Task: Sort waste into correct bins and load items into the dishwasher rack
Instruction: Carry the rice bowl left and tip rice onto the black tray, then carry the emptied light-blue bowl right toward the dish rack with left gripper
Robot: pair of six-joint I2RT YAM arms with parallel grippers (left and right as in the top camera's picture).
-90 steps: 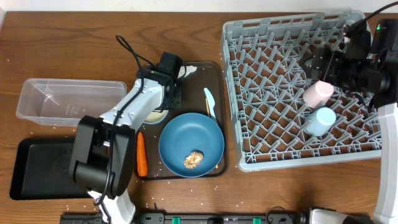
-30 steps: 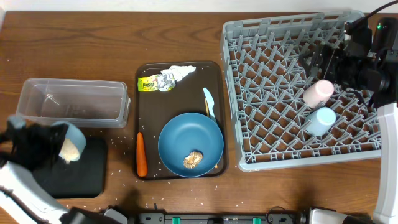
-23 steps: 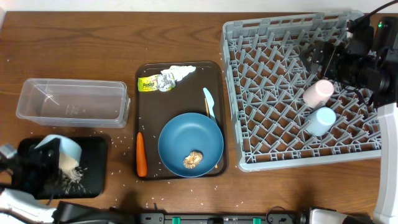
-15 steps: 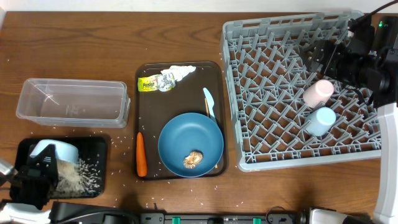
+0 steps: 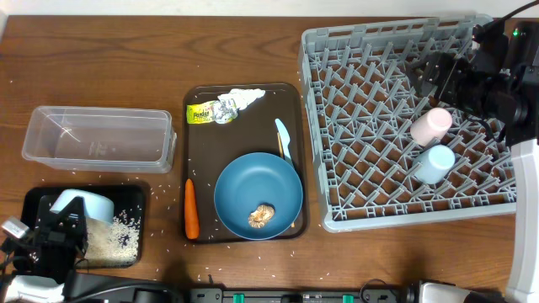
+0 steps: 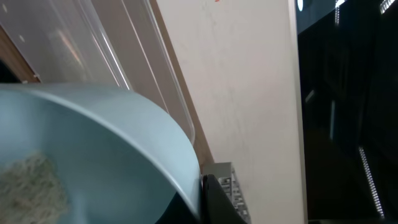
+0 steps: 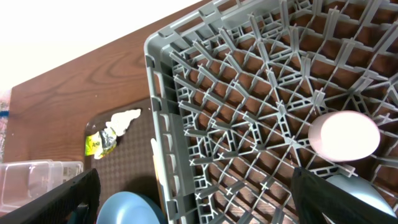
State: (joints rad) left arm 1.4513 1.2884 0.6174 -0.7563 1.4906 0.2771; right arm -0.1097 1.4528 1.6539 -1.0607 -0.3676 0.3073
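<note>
My left gripper (image 5: 57,234) is shut on the rim of the small pale-blue bowl (image 5: 81,205), held tilted over the black tray (image 5: 34,202). White rice (image 5: 114,239) lies piled in that tray. In the left wrist view the bowl (image 6: 93,149) fills the lower left of the frame, some rice (image 6: 28,183) still inside and one finger (image 6: 217,200) against its rim. My right gripper (image 5: 438,74) is open and empty above the grey rack (image 5: 370,126). The pink cup (image 5: 431,124) and blue cup (image 5: 434,162) lie in the rack. The blue plate (image 5: 253,185) holds a brownish lump (image 5: 261,216).
The clear tub (image 5: 97,139) stands behind the black tray. The brown serving tray (image 5: 202,151) holds the wrapper (image 5: 210,112), napkin (image 5: 244,97), knife (image 5: 284,139) and carrot (image 5: 191,208). Rice grains are scattered on the table. The right wrist view shows the rack (image 7: 249,124) and pink cup (image 7: 345,137).
My left arm carried the bowl from the serving tray to the black tray and tipped it; rice poured into the tray. The right gripper stayed over the rack.
</note>
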